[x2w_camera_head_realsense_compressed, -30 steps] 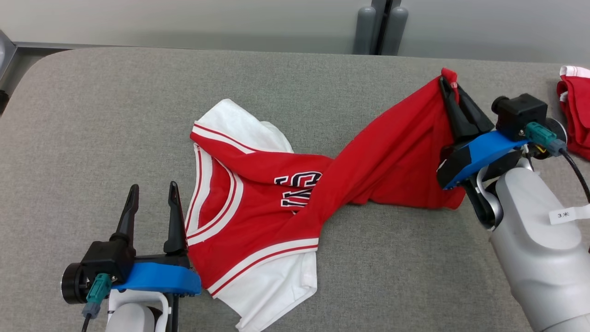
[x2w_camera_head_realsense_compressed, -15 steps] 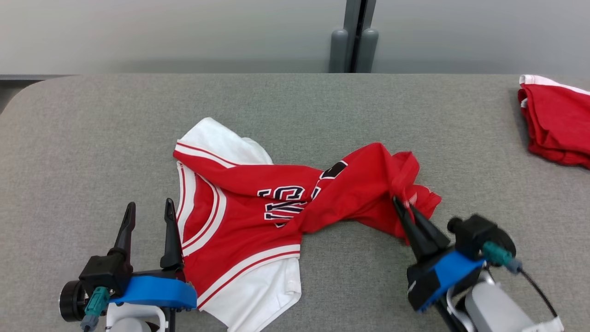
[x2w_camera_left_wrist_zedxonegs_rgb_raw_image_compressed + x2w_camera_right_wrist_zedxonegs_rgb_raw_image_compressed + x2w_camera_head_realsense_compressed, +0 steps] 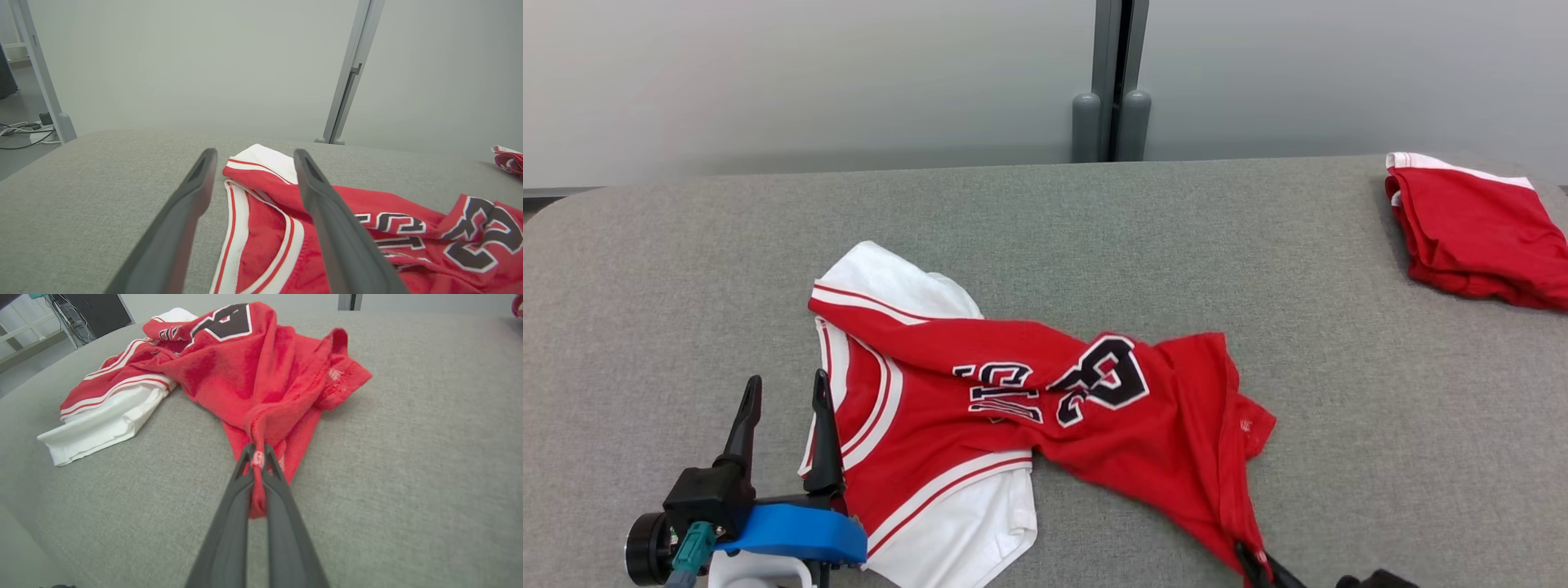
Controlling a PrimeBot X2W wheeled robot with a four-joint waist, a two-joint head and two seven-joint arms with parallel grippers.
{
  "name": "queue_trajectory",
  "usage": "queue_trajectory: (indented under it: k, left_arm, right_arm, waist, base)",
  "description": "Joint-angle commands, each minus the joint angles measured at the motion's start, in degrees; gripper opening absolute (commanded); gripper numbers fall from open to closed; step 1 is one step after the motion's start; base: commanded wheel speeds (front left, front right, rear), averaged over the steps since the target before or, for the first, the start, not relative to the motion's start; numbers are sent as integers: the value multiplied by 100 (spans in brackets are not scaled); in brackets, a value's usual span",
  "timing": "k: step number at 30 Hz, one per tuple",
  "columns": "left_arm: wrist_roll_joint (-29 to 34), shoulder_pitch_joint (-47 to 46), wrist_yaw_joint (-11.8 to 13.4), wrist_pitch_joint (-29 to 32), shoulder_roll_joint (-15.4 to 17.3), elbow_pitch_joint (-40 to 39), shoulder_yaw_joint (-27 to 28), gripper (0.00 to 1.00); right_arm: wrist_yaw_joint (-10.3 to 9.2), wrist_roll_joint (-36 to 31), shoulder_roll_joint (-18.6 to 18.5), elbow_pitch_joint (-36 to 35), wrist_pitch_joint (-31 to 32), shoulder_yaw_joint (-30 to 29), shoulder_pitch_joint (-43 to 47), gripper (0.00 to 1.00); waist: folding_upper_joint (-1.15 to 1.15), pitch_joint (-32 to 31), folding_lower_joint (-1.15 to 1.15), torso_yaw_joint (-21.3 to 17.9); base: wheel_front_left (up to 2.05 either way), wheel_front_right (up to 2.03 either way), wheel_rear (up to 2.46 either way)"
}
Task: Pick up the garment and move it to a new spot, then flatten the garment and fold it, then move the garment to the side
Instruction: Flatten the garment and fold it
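The garment, a red jersey with white sleeves and dark lettering, lies crumpled on the grey table. My right gripper is shut on a bunched red hem corner of the garment near the table's front edge; its fingertips just show at the bottom of the head view. My left gripper stands open at the lower left, beside the collar and white trim. In the left wrist view its fingers straddle the jersey's collar edge without touching it.
A second red garment, folded, lies at the table's far right. A grey post stands behind the table's back edge. Bare grey table surface stretches left of and behind the jersey.
My right gripper has pulled the red hem from the far right toward the front edge, untwisting the cloth so the number shows. The head camera has tilted up. The left gripper held still.
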Motion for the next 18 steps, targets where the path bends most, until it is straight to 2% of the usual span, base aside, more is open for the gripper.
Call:
queue_trajectory:
  k: [1,2,3,4,5,18]
  left_arm:
    - [39,52,-32,-24,-3,-3,29,100]
    - [47,60,-29,-24,-4,-6,41,100]
    - [51,66,-34,-25,-4,-6,57,100]
    - [45,70,-40,-24,-4,-8,69,100]
    - [43,79,-42,-24,-3,-11,76,100]
    - [21,-8,-28,-25,-3,-46,55,100]
  right_arm:
    - [3,11,-75,24,-24,27,181,0]
    - [3,31,-90,36,-21,49,249,0]
    - [3,62,-98,37,-21,88,298,40]
    - [3,69,-117,25,-21,113,334,92]
    - [3,83,-135,11,-21,119,347,100]
    - [3,-8,-356,-654,-26,-547,-392,100]
  waist:
    - [0,-17,1,0]
    - [0,-25,1,-5]
    - [0,-31,1,-11]
    - [0,-34,1,-16]
    - [0,-35,1,-22]
    - [0,16,1,19]
  base:
    - [0,0,0]
    - [0,0,0]
    - [0,0,0]
    - [0,0,0]
    - [0,0,0]
    - [0,0,0]
